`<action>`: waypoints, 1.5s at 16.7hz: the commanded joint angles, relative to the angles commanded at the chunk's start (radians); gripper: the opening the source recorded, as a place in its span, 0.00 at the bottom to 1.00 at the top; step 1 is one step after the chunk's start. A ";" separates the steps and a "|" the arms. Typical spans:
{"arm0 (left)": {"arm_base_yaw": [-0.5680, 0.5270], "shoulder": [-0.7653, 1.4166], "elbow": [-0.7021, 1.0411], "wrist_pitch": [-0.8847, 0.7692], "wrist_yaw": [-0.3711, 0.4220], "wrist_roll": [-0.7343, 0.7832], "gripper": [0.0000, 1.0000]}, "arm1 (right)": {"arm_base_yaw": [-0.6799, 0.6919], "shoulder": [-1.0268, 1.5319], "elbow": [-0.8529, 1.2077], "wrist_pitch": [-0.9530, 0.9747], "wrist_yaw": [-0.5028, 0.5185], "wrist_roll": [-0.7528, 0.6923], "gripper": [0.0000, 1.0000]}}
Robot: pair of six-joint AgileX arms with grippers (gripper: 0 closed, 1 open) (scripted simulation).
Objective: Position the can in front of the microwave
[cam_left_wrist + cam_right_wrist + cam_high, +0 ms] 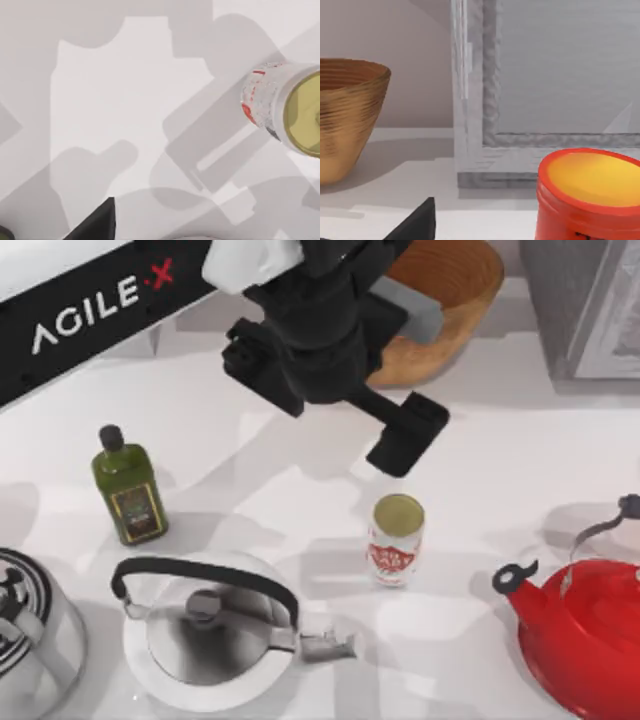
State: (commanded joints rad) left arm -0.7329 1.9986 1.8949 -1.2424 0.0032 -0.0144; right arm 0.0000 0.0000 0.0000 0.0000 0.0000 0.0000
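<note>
The can (397,540), white with a red label and a dull gold lid, stands upright near the middle of the table. In the left wrist view the can (282,107) sits at the picture's edge, seen from above. My left gripper (405,440) hangs over the table just behind the can, apart from it, open and holding nothing. One of its black fingertips (97,225) shows in the left wrist view. The microwave is in view. A black part of my right gripper (417,222) shows in the right wrist view, off to the table's right side.
A green oil bottle (128,490) stands at the left. A steel kettle (210,630) sits in front of it and a red kettle (585,635) at the front right. Behind are a wooden bowl (450,300) and a dark grey appliance (585,305) with a framed panel.
</note>
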 joint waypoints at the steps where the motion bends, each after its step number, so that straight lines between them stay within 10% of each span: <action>1: -0.023 0.074 0.069 -0.041 0.000 -0.002 1.00 | 0.000 0.000 0.000 0.000 0.000 0.000 1.00; 8: -0.108 0.350 0.324 -0.199 0.001 -0.010 1.00 | 0.000 0.000 0.000 0.000 0.000 0.000 1.00; 25: -0.107 0.352 0.091 0.037 0.001 -0.009 1.00 | 0.000 0.000 0.000 0.000 0.000 0.000 1.00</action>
State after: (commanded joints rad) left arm -0.8396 2.3507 1.9861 -1.2055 0.0039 -0.0231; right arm 0.0000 0.0000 0.0000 0.0000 0.0000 0.0000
